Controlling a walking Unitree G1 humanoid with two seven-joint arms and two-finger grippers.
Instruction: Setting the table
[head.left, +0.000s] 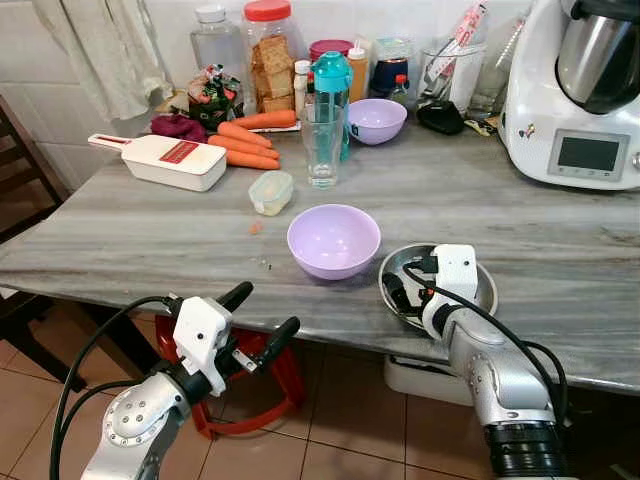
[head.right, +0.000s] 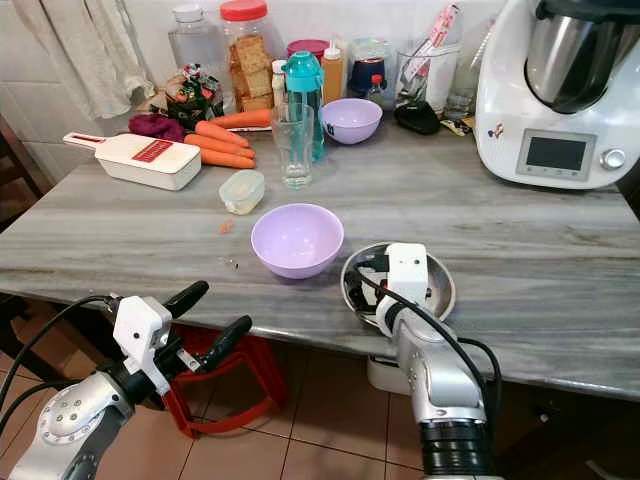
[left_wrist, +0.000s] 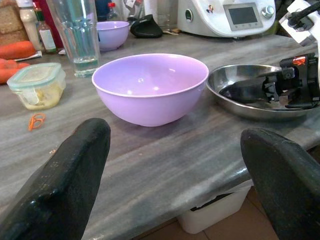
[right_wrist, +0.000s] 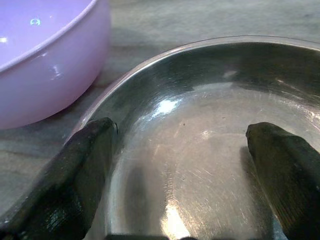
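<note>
The left gripper (head.left: 260, 312) hangs with fingers apart before the table edge (head.left: 150, 290), the lilac bowl (head.left: 333, 239) beyond it, while the right gripper (right_wrist: 180, 165), spread wide, reaches into the steel plate (head.left: 484, 287), probably light, stiff and slippery, best pinched at its rim.

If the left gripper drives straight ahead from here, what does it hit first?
Most likely the near lilac plastic bowl, centred between the open left gripper's fingers. The grey marble tabletop's edge lies lower; depth is unclear, so it could catch first.
</note>
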